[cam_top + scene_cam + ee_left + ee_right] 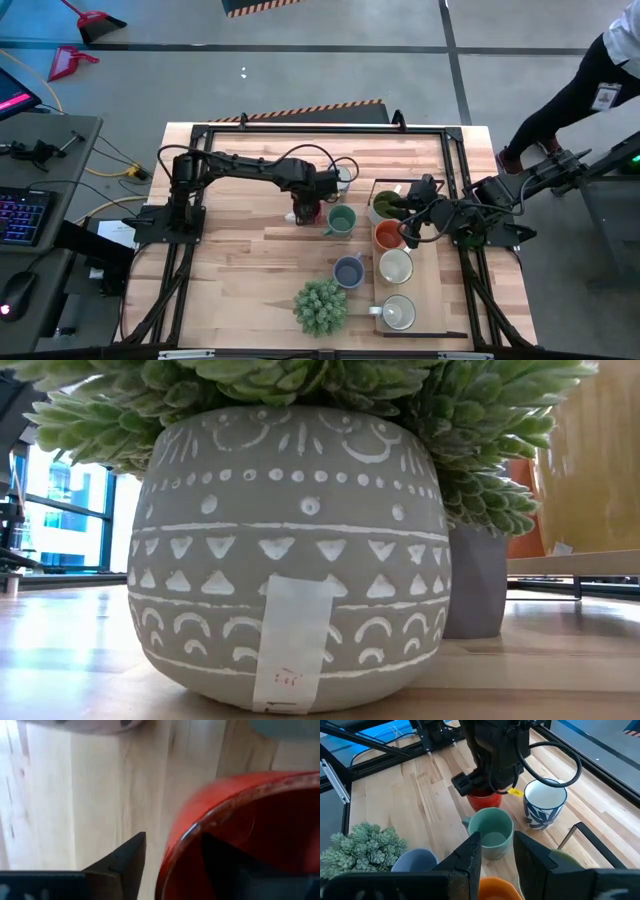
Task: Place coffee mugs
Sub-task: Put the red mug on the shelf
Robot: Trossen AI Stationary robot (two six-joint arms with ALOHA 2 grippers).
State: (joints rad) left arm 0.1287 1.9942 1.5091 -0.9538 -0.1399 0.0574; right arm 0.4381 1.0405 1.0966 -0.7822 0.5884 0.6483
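Bimanual mug placement, release step. The left gripper (pixel 304 212) stands over the red mug (pixel 483 798), which sits on the bare table (pixel 240 280) just left of the green mug (pixel 341 219); in the left wrist view one finger (pixel 122 862) lies outside the red rim with a visible gap and the other inside the cup, so the jaws read as released, straddling the wall without pinching it. The right gripper (pixel 412 232), jaws parted and empty, hovers right of the green mug, above the tray (pixel 440 333) that holds the orange mug (pixel 388 236), an olive mug (pixel 385 205) and two white ones; a blue-grey mug (pixel 348 271) stands below the green mug, beside the plant (pixel 321 306), and a patterned white mug (pixel 544 803) behind it. To finish well, the left gripper should rise straight up, wall centred between the fingers, so the inner one does not tip the mug.
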